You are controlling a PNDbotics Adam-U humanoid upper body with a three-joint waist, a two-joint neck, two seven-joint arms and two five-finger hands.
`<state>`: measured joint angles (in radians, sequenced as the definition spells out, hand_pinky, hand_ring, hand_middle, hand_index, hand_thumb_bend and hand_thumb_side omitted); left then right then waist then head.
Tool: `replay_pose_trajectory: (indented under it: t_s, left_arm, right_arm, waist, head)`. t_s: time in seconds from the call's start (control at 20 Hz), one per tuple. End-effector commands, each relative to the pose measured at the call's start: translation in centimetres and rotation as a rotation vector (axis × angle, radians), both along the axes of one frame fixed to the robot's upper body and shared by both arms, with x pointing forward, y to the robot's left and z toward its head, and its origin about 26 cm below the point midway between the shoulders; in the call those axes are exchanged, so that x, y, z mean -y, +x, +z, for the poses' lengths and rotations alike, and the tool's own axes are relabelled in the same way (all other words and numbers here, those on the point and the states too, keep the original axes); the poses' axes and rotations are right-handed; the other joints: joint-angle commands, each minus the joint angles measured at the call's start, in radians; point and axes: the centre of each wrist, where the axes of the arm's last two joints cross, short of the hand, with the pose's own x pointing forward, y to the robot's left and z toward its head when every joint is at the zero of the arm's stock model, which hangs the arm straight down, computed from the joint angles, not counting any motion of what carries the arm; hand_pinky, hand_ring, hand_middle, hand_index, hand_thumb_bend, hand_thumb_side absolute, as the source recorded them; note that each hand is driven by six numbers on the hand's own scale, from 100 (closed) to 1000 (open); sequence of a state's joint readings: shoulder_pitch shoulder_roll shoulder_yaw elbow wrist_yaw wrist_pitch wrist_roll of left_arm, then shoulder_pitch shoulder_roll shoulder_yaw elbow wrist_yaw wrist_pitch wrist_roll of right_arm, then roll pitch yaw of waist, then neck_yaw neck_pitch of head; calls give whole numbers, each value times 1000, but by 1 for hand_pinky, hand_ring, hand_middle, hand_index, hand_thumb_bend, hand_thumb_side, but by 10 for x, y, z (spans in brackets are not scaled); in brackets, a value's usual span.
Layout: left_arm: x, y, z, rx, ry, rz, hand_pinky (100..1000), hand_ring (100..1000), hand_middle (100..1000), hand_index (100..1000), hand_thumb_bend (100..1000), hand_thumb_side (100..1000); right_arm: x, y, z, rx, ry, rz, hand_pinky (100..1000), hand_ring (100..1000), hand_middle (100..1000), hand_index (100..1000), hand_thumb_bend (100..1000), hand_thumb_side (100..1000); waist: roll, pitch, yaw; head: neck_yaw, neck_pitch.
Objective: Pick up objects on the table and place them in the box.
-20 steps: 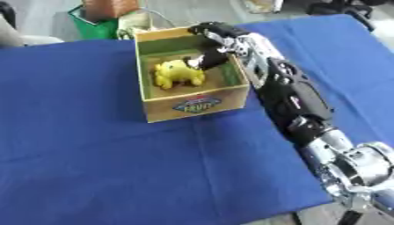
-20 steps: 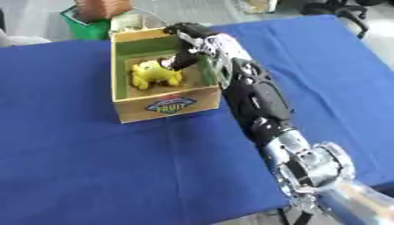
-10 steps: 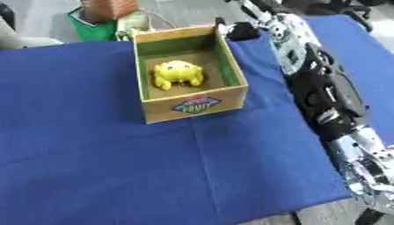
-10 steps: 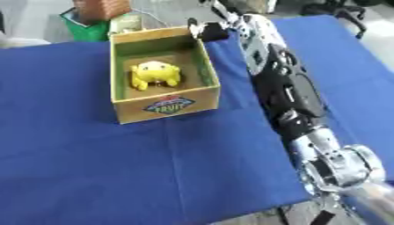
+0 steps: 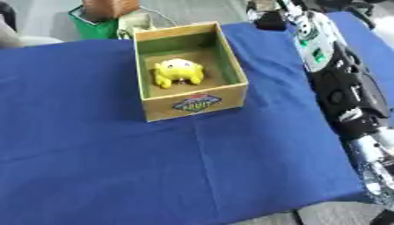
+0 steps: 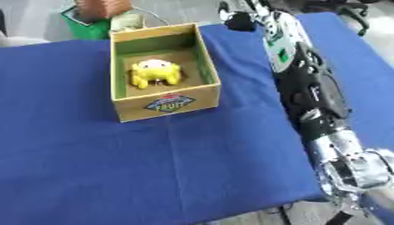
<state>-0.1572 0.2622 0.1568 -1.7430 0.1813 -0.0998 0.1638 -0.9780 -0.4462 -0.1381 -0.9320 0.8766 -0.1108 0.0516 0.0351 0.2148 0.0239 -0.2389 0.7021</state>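
Yellow toy (image 5: 178, 72) sits inside the box (image 5: 196, 103), mid-tabletop (image 5: 100, 154). Right hand (image 6: 240, 16) at box's 1 o'clock, off the far edge; can't tell its finger state. Left hand not visible. Judgement: swing the arm wide of the box rim.

Twin head views, downward, overlapping box (image 5: 192, 105).

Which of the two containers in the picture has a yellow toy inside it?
The cardboard box on the blue cloth holds the yellow toy. The green container sits off the table behind it and holds something brown instead.
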Motion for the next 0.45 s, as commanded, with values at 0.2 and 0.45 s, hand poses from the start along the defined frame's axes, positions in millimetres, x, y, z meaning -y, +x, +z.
replay_pose_trajectory:
  t_s: [0.2, 0.45]
  left_arm:
    - [-3, -1, 7, 25, 7, 8, 467, 394, 451, 613, 827, 192]
    - [-2, -1, 8, 27, 6, 9, 473, 394, 451, 613, 825, 188]
  right_arm:
    - [17, -5, 17, 49, 21, -35, 842, 906, 781, 932, 100, 424]
    - [20, -5, 14, 38, 25, -41, 842, 907, 779, 932, 100, 428]
  waist:
    - [0, -19, 1]
    - [1, -17, 0]
  head:
    - [1, -5]
    - [-2, -8]
